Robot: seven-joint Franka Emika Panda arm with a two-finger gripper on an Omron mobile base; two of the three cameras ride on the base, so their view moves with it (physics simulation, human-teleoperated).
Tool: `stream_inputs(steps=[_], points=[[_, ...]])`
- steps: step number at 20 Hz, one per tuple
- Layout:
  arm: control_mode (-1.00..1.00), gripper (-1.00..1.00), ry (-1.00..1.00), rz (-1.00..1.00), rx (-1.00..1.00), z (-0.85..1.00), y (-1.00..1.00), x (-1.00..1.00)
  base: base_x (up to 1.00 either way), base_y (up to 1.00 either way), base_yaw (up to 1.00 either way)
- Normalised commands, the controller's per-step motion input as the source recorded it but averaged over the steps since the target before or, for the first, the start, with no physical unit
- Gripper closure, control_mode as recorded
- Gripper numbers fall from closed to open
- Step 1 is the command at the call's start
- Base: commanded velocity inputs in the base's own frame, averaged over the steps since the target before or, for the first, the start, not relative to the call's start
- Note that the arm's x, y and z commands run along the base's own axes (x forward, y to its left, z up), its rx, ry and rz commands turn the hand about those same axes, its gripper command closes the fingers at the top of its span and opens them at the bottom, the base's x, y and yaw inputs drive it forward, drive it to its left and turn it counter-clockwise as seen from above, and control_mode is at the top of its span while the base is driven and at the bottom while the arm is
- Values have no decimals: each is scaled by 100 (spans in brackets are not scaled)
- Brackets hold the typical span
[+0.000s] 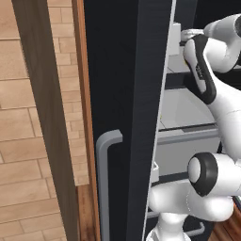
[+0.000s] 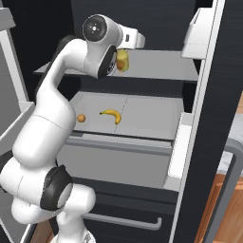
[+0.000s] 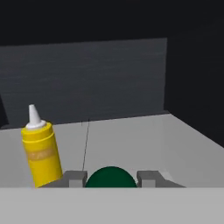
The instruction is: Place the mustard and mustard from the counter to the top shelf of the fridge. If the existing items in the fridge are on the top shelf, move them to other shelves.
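In the right base view my gripper [image 2: 124,51] reaches into the fridge [image 2: 142,19] over the top shelf [image 2: 161,66], shut on the shorter amber-yellow mustard bottle [image 2: 123,61]. The bottle's base is at the level of the slab; whether it touches I cannot tell. The hand view has the bottle's dark cap [image 3: 110,177] filling the gap between my fingertips [image 3: 75,178]. The taller all-yellow mustard bottle [image 3: 41,151] stands upright on the same light-grey shelf [image 3: 153,140], just left of the gripper [image 3: 111,178]. One level down lie the banana [image 2: 111,115] and the small orange fruit [image 2: 81,118].
The open fridge door [image 1: 127,117] with its grey bar handle [image 1: 104,179] fills the middle of the left base view, with a wooden post [image 1: 44,117] to its left. White door bins [image 2: 199,28] hang at the right. A grey tray with a raised front [image 2: 118,142] lies under the fruit.
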Motion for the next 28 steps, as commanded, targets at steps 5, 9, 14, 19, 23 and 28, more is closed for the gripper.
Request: stream_inputs(steps=[5, 9, 14, 19, 23, 28], points=[[-100, 100, 1, 1, 0, -6, 0, 94, 0, 0, 0], [-100, 100, 4, 0, -2, -19, 0, 66, 0, 0, 0], [-100, 100, 4, 0, -3, -24, 0, 45, 0, 0, 0], [-100, 100, 3, 0, -5, -28, 0, 33, 0, 0, 0], [-100, 100, 3, 0, -5, -30, 0, 21, 0, 0, 0], [-100, -100, 1, 0, -1, -15, 0, 3, 0, 0, 0]])
